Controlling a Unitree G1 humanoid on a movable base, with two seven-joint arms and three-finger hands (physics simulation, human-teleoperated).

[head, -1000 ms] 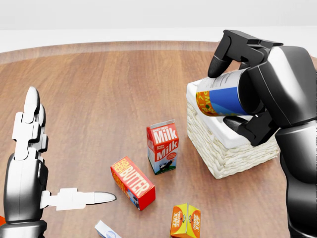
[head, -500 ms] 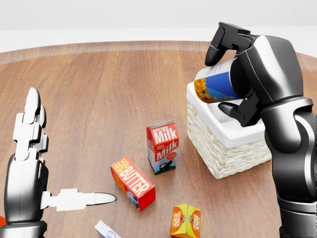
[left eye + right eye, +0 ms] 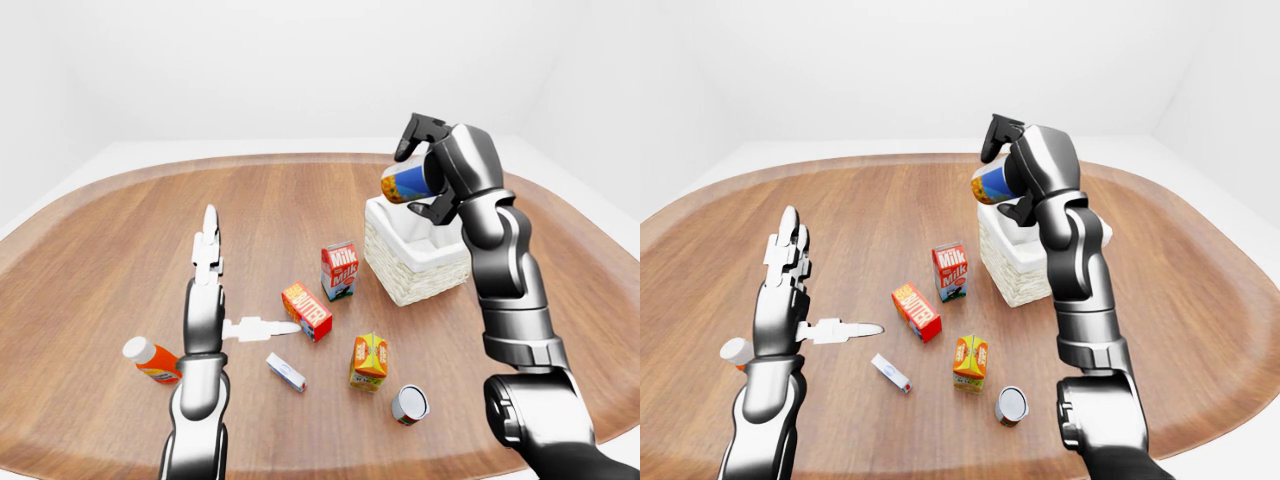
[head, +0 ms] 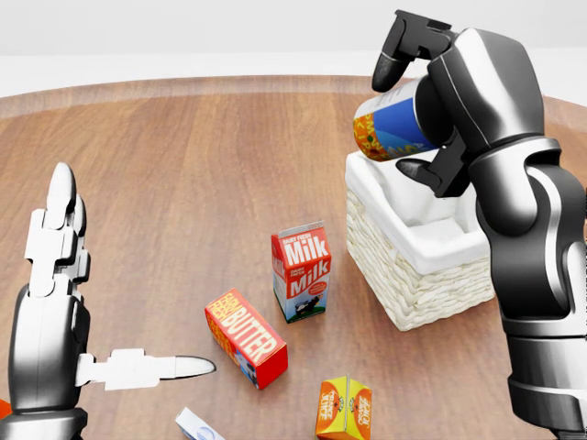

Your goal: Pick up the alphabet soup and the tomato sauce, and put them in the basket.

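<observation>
Head view: the black right hand (image 4: 415, 101) is closing its fingers around a cylindrical can with a blue and orange label (image 4: 390, 126), one finger curling over the top and another pressing from below. Its label text is too small to read, so whether this is the alphabet soup or the tomato sauce cannot be told. The can is lying tilted, its long axis running roughly left to right in this view with the free end pointing left and slightly down. It is hanging just above the white-lined woven wicker basket (image 4: 424, 286), over the basket's upper-left corner, not touching the rim. By my reading, release calls for the can to be over the opening, which lies down and to the right of it.

Further out, the black left hand (image 4: 55, 302) is standing open and empty, fingers straight up and thumb stretched sideways, well apart from the basket. Near it a red and white milk carton (image 4: 301, 271), a red butter box (image 4: 245, 337) and an orange juice carton (image 4: 343, 409) are sitting on the wooden table (image 4: 202, 165).

In the left-eye view a second can with a silver end (image 3: 410, 404) is lying on its side near the bottom, nearer the right arm; it may be the other task item, but its label is hidden.
</observation>
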